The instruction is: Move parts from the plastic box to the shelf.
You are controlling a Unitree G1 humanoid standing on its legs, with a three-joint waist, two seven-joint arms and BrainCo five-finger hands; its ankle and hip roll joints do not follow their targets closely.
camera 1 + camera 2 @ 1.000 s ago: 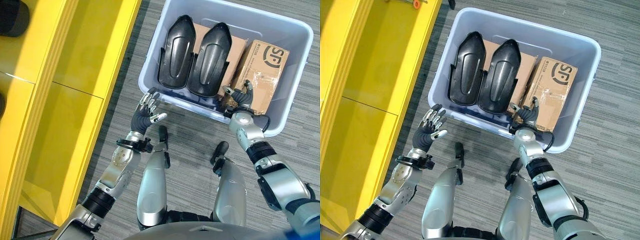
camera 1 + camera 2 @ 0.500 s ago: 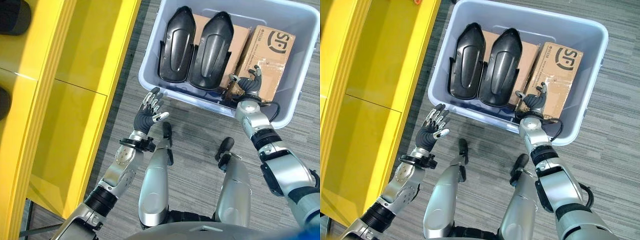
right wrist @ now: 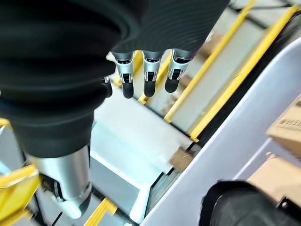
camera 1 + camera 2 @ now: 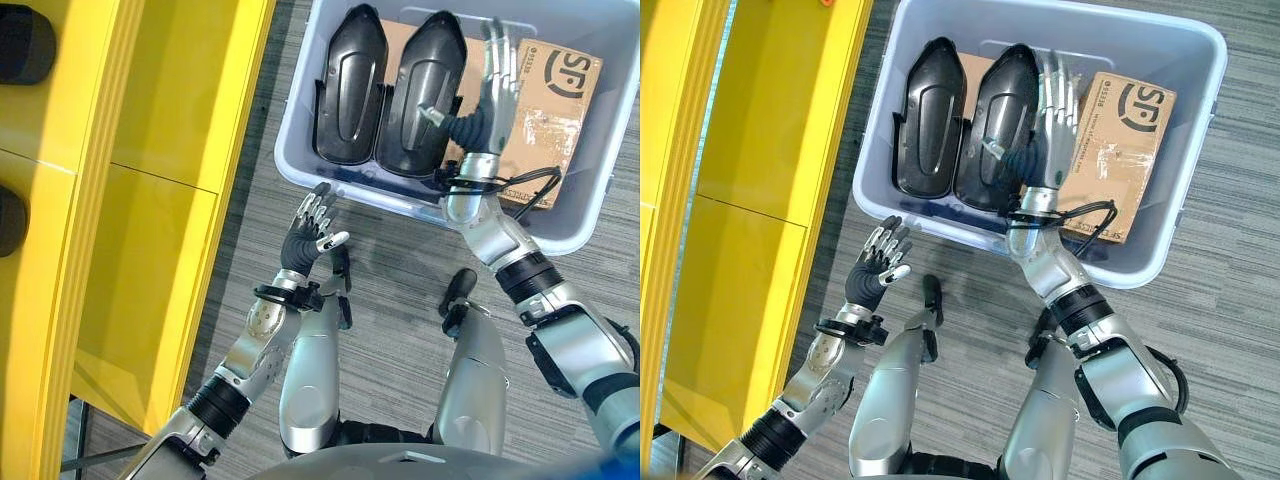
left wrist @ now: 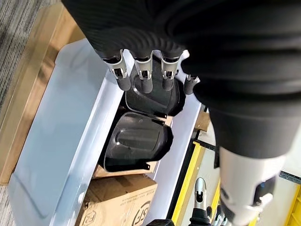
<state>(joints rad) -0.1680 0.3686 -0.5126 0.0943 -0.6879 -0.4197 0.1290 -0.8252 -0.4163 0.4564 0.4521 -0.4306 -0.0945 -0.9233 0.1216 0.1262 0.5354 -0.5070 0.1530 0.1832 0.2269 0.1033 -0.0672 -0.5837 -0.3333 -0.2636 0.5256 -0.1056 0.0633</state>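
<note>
We are looking down at a pale blue plastic box (image 4: 300, 150) sitting on grey carpet, just beside a yellow shelf (image 4: 150, 150) that is running along our left side. Inside the box we are seeing two black moulded plastic parts lying side by side lengthwise, the left black part (image 4: 350, 85) touching the right black part (image 4: 425, 95), both resting partly on a flat cardboard sheet (image 4: 400, 35). A taped cardboard carton (image 4: 555, 100) is lying in the box to their right. Our right hand (image 4: 490, 85) is reaching into the box with its fingers held straight and spread, the palm hovering over the gap between the right black part and the carton; it is holding nothing, and whether the fingertips are touching the part we cannot tell. Our left hand (image 4: 308, 235) is hanging outside the box, just in front of its near wall, with fingers relaxed and slightly spread, empty as well. In the left wrist view the fingers (image 5: 143, 77) are pointing toward the two black parts in the box. On the far left edge, dark rounded objects (image 4: 25, 45) are resting on the shelf, too cropped for us to identify.
</note>
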